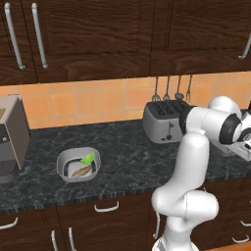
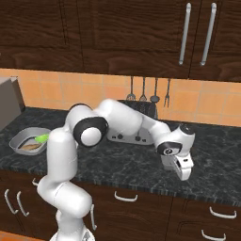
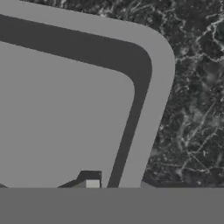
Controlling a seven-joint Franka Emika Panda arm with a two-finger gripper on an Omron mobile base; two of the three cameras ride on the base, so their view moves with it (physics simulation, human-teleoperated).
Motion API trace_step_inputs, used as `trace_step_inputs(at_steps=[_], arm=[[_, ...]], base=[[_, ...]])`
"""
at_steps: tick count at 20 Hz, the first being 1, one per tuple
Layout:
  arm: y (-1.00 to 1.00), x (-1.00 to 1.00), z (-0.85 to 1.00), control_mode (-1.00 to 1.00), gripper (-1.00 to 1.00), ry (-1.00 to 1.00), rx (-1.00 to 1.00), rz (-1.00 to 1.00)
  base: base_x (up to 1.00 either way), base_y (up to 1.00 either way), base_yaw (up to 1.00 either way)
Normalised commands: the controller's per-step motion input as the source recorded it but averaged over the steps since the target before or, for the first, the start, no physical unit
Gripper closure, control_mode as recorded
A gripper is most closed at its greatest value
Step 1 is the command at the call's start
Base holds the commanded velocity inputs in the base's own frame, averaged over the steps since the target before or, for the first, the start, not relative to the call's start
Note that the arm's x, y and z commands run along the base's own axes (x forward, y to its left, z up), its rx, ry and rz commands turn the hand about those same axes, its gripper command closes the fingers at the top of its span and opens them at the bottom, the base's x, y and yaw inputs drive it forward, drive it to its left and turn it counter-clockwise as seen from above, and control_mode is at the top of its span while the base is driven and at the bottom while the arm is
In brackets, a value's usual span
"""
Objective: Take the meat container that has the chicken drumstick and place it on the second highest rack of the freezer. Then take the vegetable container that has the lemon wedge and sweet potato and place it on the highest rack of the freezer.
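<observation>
A grey container (image 3: 153, 87), taken as the meat container, lies close under the hand camera with its rounded rim and bare floor showing; the chicken drumstick is out of view. My gripper (image 3: 119, 186) is shut on that rim, one fingertip inside the wall and one outside. It hangs low over the right end of the counter (image 1: 243, 149) (image 2: 182, 172). The vegetable container (image 1: 61, 166) (image 2: 19, 139) sits far to the left, holding a green lemon wedge (image 1: 88, 158) and a brown sweet potato (image 1: 81, 170). The freezer is out of view.
A silver toaster (image 1: 164, 120) (image 2: 127, 136) stands at the back of the black stone counter (image 1: 127, 157), behind my arm. A coffee machine (image 1: 10, 137) stands at the far left. Utensils (image 1: 169, 88) hang on the tiled wall under dark upper cabinets.
</observation>
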Motion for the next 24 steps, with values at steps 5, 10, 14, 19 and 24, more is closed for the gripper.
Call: trace_step_inputs(at_steps=[5,10,14,19,24], arm=[[-0.17,-0.57,0.34,-1.0,1.0,-0.07,0.0,-0.01],[0.0,-0.39,0.43,-1.0,1.0,-0.21,0.0,-0.05],[0.1,-0.44,0.76,-1.0,1.0,-0.19,0.0,-0.05],[0.33,-0.28,0.8,-1.0,1.0,-0.15,-0.04,-0.09],[0.92,-0.18,0.66,-1.0,1.0,-0.02,-0.16,-0.13]], base=[[0.0,0.0,0.0],[0.0,0.0,0.0],[0.0,0.0,0.0],[0.0,0.0,0.0],[0.0,0.0,0.0]])
